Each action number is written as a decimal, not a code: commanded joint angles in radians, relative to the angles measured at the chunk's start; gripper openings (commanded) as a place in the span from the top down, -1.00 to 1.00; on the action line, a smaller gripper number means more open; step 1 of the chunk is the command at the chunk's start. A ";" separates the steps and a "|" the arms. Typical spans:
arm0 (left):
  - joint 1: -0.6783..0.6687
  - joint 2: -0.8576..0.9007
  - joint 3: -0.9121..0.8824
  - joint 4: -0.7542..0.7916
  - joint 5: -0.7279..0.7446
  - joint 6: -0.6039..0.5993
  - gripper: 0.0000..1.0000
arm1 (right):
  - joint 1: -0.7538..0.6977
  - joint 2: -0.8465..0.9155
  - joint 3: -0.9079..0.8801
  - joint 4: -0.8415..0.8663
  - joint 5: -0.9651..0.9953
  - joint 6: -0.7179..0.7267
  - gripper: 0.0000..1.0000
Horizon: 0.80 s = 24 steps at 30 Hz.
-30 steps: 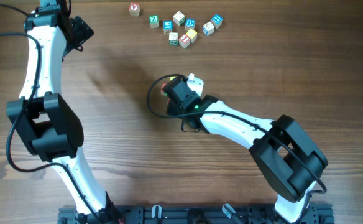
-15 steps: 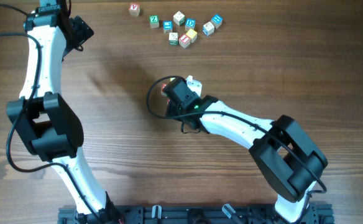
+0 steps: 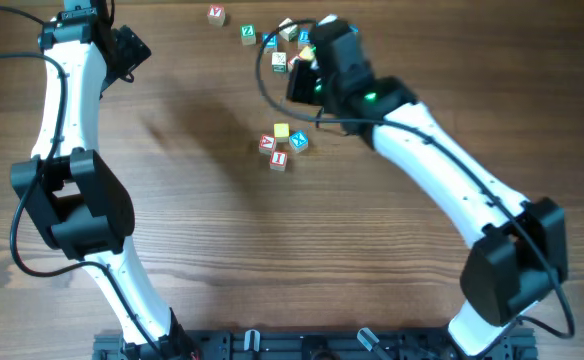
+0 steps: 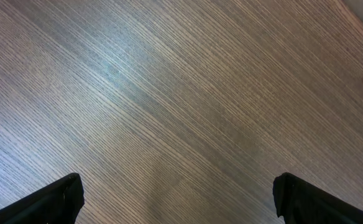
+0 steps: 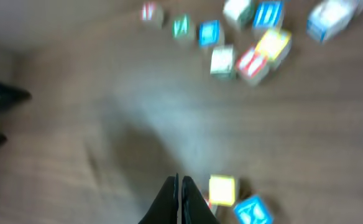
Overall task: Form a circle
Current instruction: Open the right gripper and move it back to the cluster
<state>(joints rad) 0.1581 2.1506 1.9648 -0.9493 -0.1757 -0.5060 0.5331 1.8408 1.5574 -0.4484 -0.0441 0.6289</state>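
Note:
The circle (image 3: 268, 143) is a tight cluster of tiny letter cubes at mid-table: a yellow cube (image 3: 281, 131), a blue cube (image 3: 298, 141) and two red-lettered ones. The right wrist view, which is blurred, shows the yellow cube (image 5: 222, 190) and the blue cube (image 5: 253, 211) at its bottom edge. My right gripper (image 5: 179, 185) is shut with nothing in it, just left of the yellow cube in that view. In the overhead view the right gripper (image 3: 300, 88) hangs raised between the circle and the far scatter. My left gripper (image 4: 178, 199) is open over bare wood at the far left.
A loose scatter of letter cubes (image 3: 248, 33) lies along the table's far edge, and the right arm covers part of it. The right wrist view shows the same scatter (image 5: 209, 33) across its top. The left arm (image 3: 67, 120) runs down the table's left side.
My right arm has swung up and away from the circle toward the far scatter, uncovering the cluster. Its jaws stayed shut. The left arm has not moved.

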 commanded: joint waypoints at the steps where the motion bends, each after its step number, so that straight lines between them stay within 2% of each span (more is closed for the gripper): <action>1: 0.002 -0.003 0.010 0.002 -0.013 0.005 -1.00 | -0.015 0.014 -0.002 -0.008 0.050 -0.053 0.91; 3: 0.002 -0.003 0.010 0.002 -0.013 0.005 -1.00 | -0.025 0.030 -0.003 0.022 0.163 -0.074 0.91; 6: 0.002 -0.003 0.010 0.002 -0.013 0.005 -1.00 | -0.033 0.064 -0.011 0.129 0.169 -0.239 0.91; 8: 0.002 -0.003 0.010 0.002 -0.013 0.005 -1.00 | -0.039 0.103 -0.011 0.184 0.170 -0.295 0.91; 17: 0.002 -0.003 0.010 0.002 -0.013 0.005 -1.00 | -0.074 0.392 -0.011 0.410 0.166 -0.288 0.91; 24: 0.002 -0.003 0.010 0.002 -0.013 0.005 -1.00 | -0.124 0.455 -0.011 0.425 0.098 -0.259 0.91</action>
<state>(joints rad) 0.1581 2.1506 1.9648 -0.9493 -0.1757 -0.5060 0.4274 2.2761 1.5524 -0.0357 0.0856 0.3580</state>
